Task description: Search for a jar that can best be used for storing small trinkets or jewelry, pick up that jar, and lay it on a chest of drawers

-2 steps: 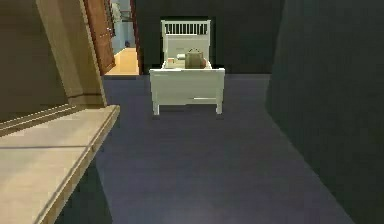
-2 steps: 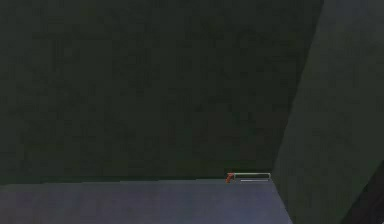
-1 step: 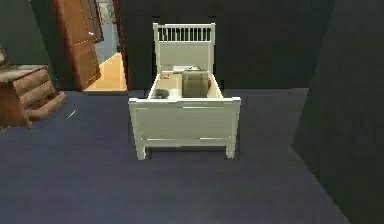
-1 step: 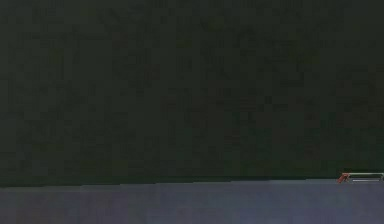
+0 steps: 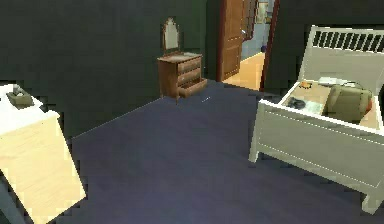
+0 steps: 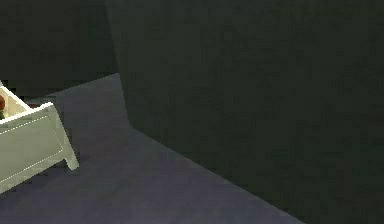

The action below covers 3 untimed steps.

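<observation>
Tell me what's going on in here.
A Stretch robot is looking across a dark-walled bedroom, apparently searching it. Ahead, a brown chest of drawers with a mirror on top stands against the far wall, beside an open doorway. A white bed with a few things on it is at the forward view's right. A small dark object sits on a pale wooden top at the left.

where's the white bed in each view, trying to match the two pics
Forward view: the white bed stands at the right, its footboard toward the open floor.
Arm side view: the white bed comes in at the left edge, one footboard corner and leg showing.
Shared landmark: the dark blue floor beside that footboard.
</observation>
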Tool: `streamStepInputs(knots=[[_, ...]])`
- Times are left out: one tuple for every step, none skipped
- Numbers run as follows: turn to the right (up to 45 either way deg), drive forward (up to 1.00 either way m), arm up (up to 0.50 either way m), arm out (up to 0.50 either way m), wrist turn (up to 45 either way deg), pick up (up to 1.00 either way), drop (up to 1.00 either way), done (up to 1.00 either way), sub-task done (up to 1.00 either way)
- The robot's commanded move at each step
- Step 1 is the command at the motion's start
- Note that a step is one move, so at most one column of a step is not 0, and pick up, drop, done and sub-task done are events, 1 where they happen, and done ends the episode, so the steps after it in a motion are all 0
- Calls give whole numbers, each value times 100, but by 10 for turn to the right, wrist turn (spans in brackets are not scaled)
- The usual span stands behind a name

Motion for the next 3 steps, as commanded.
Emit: streamStepInputs(knots=[[0,5,0,0,0,0,0,0,0],[90,0,0,0,0,0,0,0,0],[0,100,0,0,0,0,0,0,0]])
